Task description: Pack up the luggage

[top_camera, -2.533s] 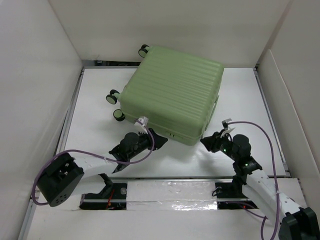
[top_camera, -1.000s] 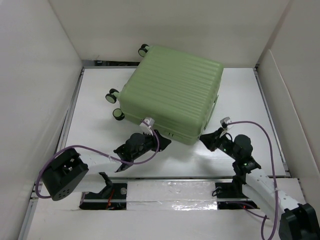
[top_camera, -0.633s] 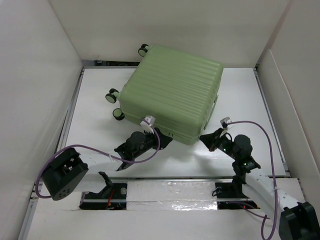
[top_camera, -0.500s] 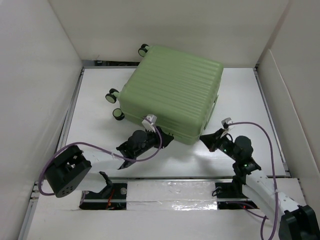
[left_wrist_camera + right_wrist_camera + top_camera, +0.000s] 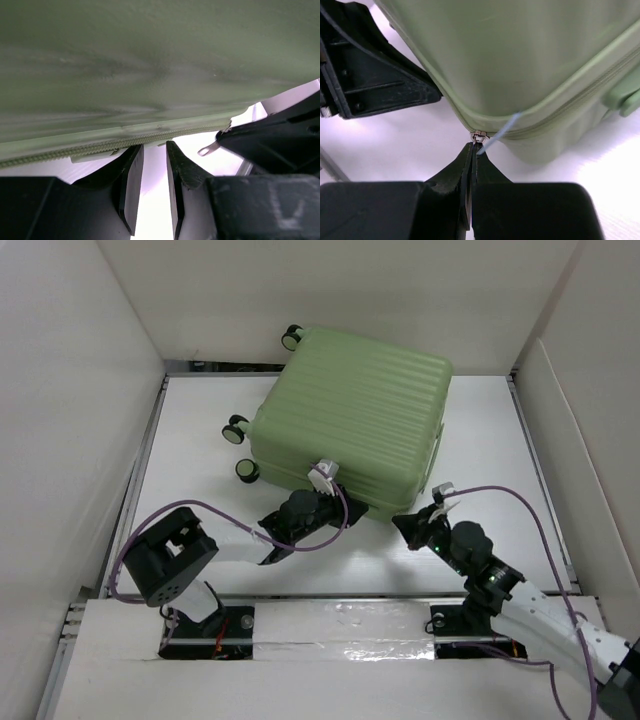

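The luggage [image 5: 350, 415], a light green ribbed hard-shell case, lies closed and flat on the white table [image 5: 480, 440], with its black-and-green wheels [image 5: 236, 430] on the far-left side and its near edge facing both arms. The left gripper [image 5: 338, 504] meets that near edge towards its right end. The right gripper [image 5: 398, 520] sits just off the near-right corner, so the case lies immediately beyond both sets of fingertips. In the left wrist view the shell fills the upper frame and the zipper seam [image 5: 150, 136] runs across just above the left gripper [image 5: 154, 150]. Its fingers [image 5: 131, 190] stand a narrow slot apart, with bare table showing between them. Their tips reach up to the underside of the seam, and nothing is seen clamped between them. At the right of that view a small metal zipper pull [image 5: 207, 148] juts from the tip of the other arm's black fingers. In the right wrist view the rounded corner of the luggage [image 5: 520, 60] lies directly ahead of the right gripper [image 5: 472, 148]. Its fingers [image 5: 462, 170] are pressed fully together, pinching the zipper pull [image 5: 479, 135] where the seam rounds the corner. A thin pale strand [image 5: 500, 131] slants upward from the same spot against the green shell.
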